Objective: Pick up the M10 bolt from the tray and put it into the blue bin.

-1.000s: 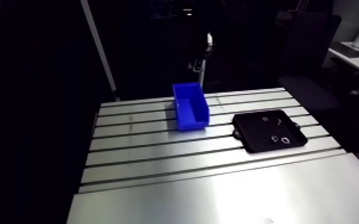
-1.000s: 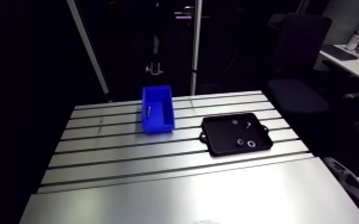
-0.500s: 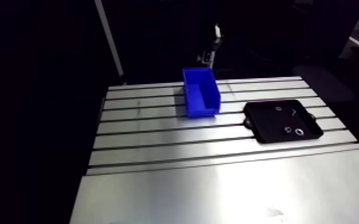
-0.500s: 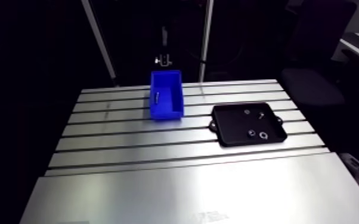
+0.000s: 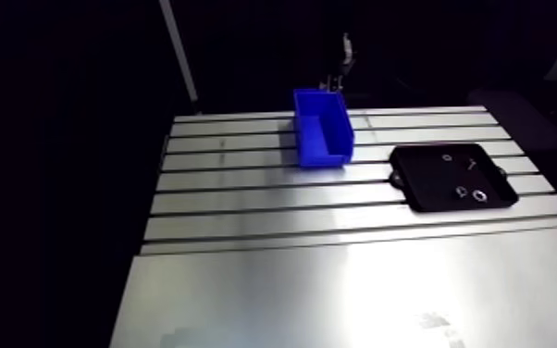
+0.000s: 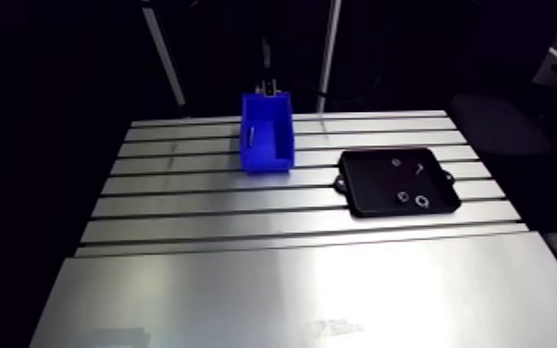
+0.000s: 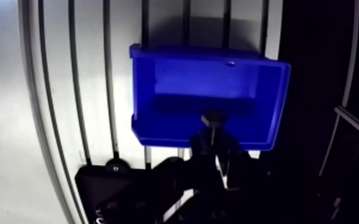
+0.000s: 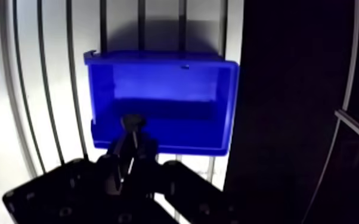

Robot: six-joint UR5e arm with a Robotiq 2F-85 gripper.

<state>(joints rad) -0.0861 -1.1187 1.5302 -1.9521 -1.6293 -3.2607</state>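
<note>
Since a moment ago the whole arm view has slid over and the two-finger gripper (image 7: 214,142) has closed in over the far end of the blue plastic bin (image 7: 206,83). It's well clear of the flat black tray (image 6: 375,190) off to the right on the slotted aluminium table (image 6: 245,278), so I'd say the carry's done and only the drop is left. It's pinched nearly shut on the dark M10 bolt (image 7: 213,120), whose head pokes out over the bin's floor.
</note>
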